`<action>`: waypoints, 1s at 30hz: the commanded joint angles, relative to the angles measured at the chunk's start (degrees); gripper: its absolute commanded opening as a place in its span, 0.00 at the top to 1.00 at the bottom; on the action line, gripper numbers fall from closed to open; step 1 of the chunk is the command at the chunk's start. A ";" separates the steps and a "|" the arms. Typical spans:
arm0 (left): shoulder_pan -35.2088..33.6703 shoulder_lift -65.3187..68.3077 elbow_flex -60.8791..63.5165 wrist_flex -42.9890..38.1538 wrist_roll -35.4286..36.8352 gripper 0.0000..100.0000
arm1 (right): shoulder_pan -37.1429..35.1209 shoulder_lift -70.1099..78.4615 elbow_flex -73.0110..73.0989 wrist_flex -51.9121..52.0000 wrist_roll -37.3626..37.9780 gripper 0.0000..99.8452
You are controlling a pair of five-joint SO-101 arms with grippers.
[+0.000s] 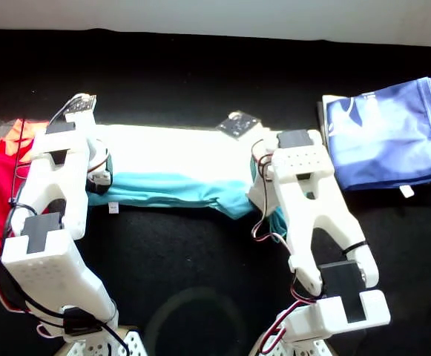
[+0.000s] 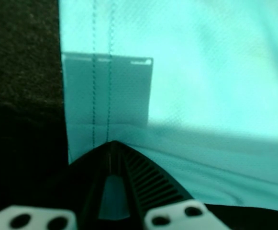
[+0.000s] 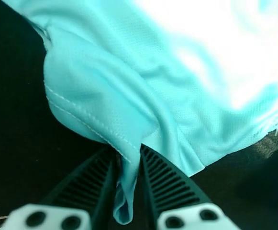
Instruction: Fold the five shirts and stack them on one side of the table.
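Across the centre of my black cloth-covered table (image 1: 200,74) lies the long turquoise mesh shirt (image 1: 170,159), mid-fold I judge, with a folded blue shirt (image 1: 389,137) at two o'clock. My left gripper (image 2: 113,148) is pinched on its hem at nine and my right gripper (image 3: 128,160) clamps a bunched fold at three. Next, only the right should carry its fold toward twelve while the left stays put.

- Robotics lab bench, by all signs.
- Black cloth-covered table (image 1: 193,259) against a pale wall (image 1: 200,11).
- White left arm (image 1: 52,215) and right arm (image 1: 311,200), wiring exposed, mounted side by side.
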 commanded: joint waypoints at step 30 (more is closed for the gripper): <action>-0.31 0.48 0.13 -2.02 -0.35 0.99 | 7.16 46.90 -86.02 21.58 -20.75 0.82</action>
